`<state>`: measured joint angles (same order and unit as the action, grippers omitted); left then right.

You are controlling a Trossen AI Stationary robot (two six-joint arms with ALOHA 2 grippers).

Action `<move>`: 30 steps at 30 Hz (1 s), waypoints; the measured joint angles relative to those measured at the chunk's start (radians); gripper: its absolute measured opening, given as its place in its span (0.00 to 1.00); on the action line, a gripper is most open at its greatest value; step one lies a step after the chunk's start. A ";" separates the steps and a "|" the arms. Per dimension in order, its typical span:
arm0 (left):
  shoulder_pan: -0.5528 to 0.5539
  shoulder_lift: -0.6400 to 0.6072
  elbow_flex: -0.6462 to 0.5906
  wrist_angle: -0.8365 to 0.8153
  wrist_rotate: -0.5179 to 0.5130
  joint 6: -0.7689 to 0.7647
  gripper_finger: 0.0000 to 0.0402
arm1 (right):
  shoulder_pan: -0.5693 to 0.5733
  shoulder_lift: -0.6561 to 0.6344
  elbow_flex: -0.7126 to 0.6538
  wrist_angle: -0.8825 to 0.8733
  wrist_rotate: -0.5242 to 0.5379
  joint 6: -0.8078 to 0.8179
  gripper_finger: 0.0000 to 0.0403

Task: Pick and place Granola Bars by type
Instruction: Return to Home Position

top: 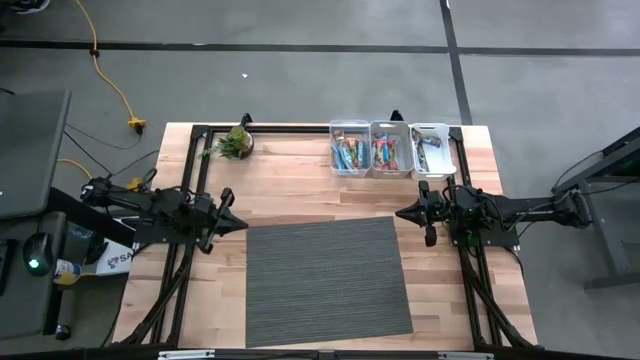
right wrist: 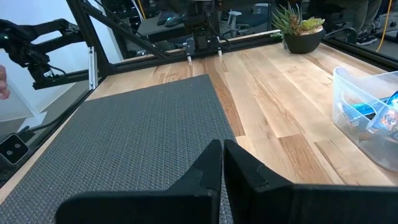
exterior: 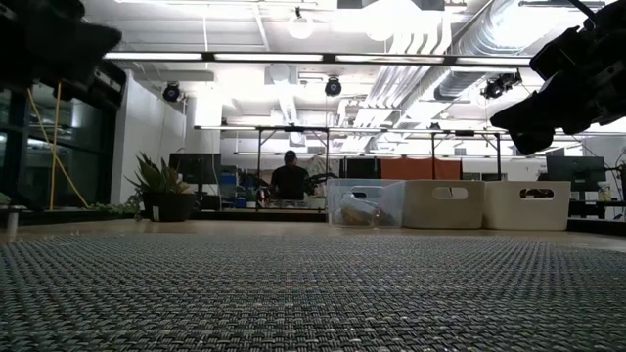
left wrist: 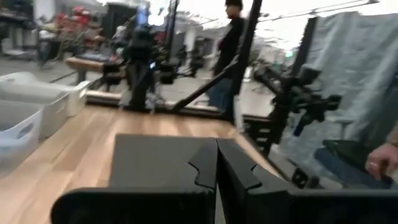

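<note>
Both arms sit drawn back at the table's [top: 290, 180] edges, the left gripper [top: 238, 222] by the far-left corner of the mat [top: 330, 280] and the right gripper [top: 402, 213] by its far-right corner. It is a resting pose that suits the end of the sorting. Each wrist view shows that arm's two fingers pressed together with nothing between them, so neither arm carries anything.

The mat is bare and no bar lies loose on the wood. The bars [top: 348, 153] are all in three bins lined up side by side along the far edge, right of the plant [top: 237, 143].

- The clear bin [top: 349, 125], nearest the plant, holds a heap in which light blue wrappers stand out; the right wrist view shows blue ones against its wall.
- The middle bin [top: 385, 125] holds a heap that reads mostly red.
- The end bin [top: 437, 150] holds only a few, pushed to the side nearest its neighbour, with the rest of its floor bare; their colours are too small to name.

Judging by the empty mat, the job looks all but finished.
</note>
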<state>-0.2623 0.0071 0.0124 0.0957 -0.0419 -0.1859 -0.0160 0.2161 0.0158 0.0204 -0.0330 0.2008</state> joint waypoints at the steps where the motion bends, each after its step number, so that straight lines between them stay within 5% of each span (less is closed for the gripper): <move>1: 0.000 0.000 0.000 -0.013 -0.016 -0.002 0.00 | 0.000 0.000 0.000 0.000 0.000 0.000 0.00; 14: 0.000 0.000 -0.001 -0.050 -0.057 0.121 0.00 | 0.000 0.000 0.000 0.000 0.000 0.000 0.00; 30: 0.000 0.044 -0.001 -0.069 -0.046 0.077 0.00 | 0.000 0.000 0.000 0.000 0.000 0.000 0.00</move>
<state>-0.2619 0.0509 0.0113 0.0270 -0.0875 -0.1093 -0.0158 0.2161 0.0158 0.0200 -0.0330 0.2008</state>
